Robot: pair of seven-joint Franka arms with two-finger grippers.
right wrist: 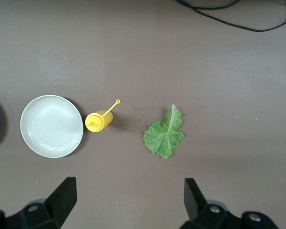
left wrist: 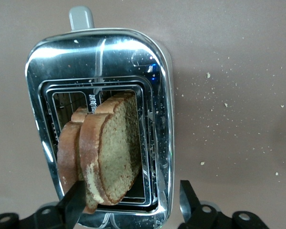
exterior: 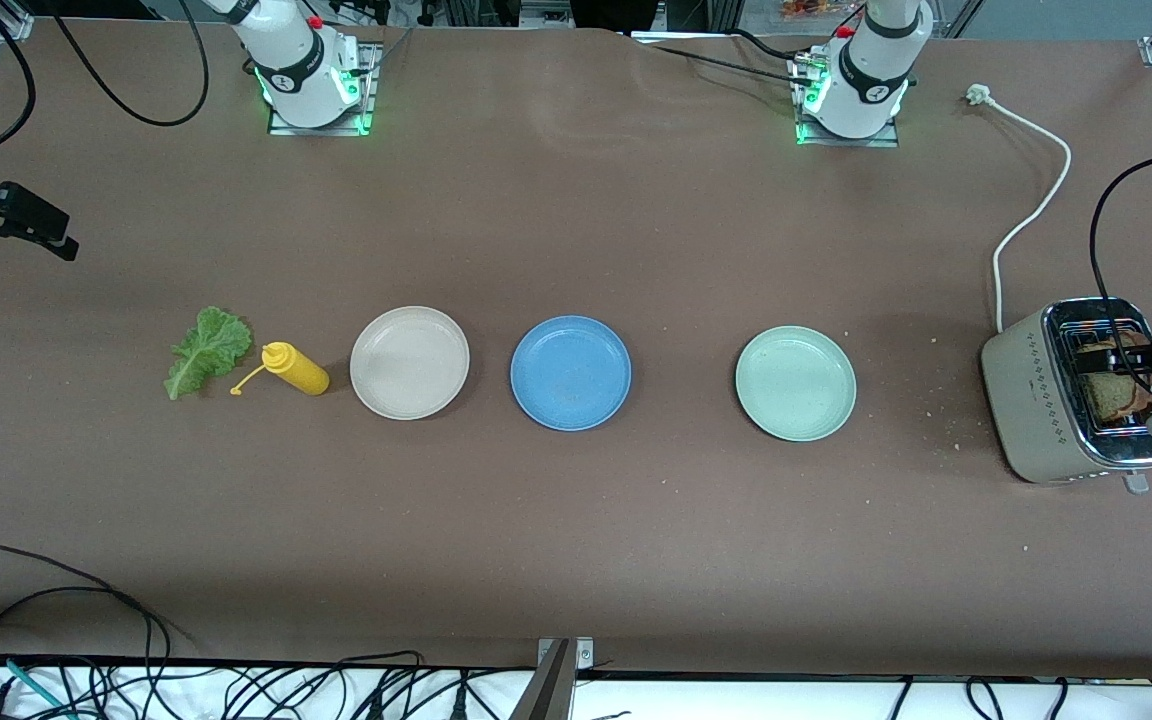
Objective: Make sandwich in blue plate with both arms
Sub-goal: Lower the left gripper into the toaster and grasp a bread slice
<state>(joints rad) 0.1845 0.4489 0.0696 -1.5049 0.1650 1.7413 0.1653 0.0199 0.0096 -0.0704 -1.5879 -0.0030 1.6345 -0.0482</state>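
Sandwich parts lay scattered over the brown table (exterior: 576, 560), none yet on the blue plate (exterior: 570, 373), which sat bare at the centre of the front view, between a beige plate (exterior: 409, 362) toward the right arm's end and a mint-green plate (exterior: 795, 383) toward the left arm's end.

At the middle right edge of the front view stood a cream and chrome toaster (exterior: 1041, 400), its white cord (exterior: 1031, 215) trailing up toward the upper right of the frame. Two slices of brown toast (left wrist: 107, 152) stood upright in its slot, side by side and touching.

Over the toaster hung the left gripper (left wrist: 128, 202), jaws open, one finger (left wrist: 75, 200) against the lower edge of the toast and the other clear of it above the chrome top; whether that finger actually pressed the bread was hard to judge.

At the middle left edge of the front view was the right gripper (exterior: 11, 225), raised above the table; in its wrist view its jaws stood wide apart with nothing between them.

A lettuce leaf (exterior: 206, 350) lay flat at the left of centre, just beside a yellow squeeze bottle (exterior: 296, 368) lying on its side, the bottle between leaf and beige plate.

Crumbs (exterior: 941, 420) speckled the table between the mint-green plate and the toaster.
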